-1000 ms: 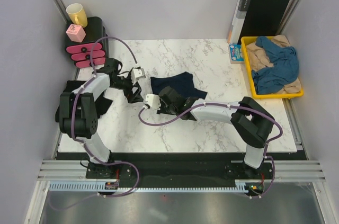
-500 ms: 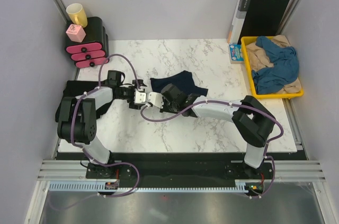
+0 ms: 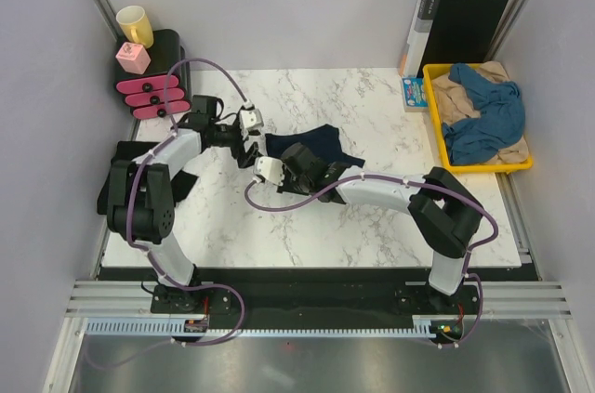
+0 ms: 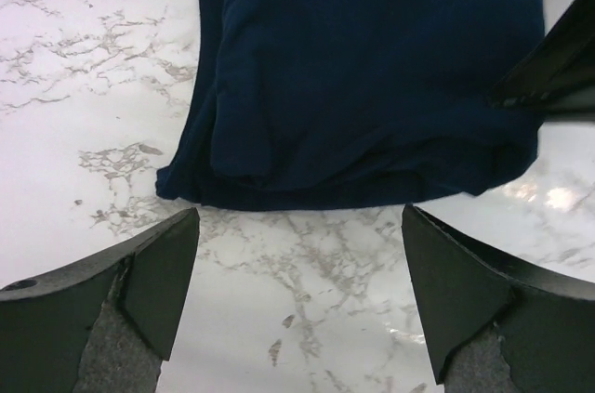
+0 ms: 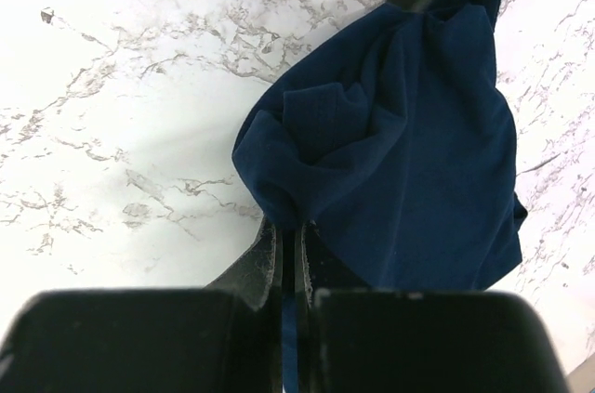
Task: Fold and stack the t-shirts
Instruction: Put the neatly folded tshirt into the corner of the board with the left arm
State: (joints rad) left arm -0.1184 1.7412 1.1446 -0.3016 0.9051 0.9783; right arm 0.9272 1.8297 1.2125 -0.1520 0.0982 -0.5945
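Observation:
A dark navy t-shirt (image 3: pixel 311 144) lies bunched in the middle of the marble table. My right gripper (image 3: pixel 294 168) is shut on its near edge; in the right wrist view the fingers (image 5: pixel 296 226) pinch a fold of the navy cloth (image 5: pixel 409 133). My left gripper (image 3: pixel 253 137) hangs open just left of the shirt. In the left wrist view its fingertips (image 4: pixel 299 226) straddle bare marble in front of the shirt's hem (image 4: pixel 372 77). A medium-blue t-shirt (image 3: pixel 485 114) and a beige one (image 3: pixel 454 96) lie crumpled in the yellow tray.
The yellow tray (image 3: pixel 488 169) sits at the right edge, with a black orange-edged folder (image 3: pixel 462 26) leaning behind it. Pink drawers (image 3: pixel 147 88), a pink cube and a yellow cup (image 3: pixel 135 24) stand at the back left. Black cloth (image 3: pixel 113 159) lies at the left edge.
My left gripper dipped toward the right wrist, then swung back up to the navy shirt's left edge, staying open. The right gripper kept its hold and barely moved.

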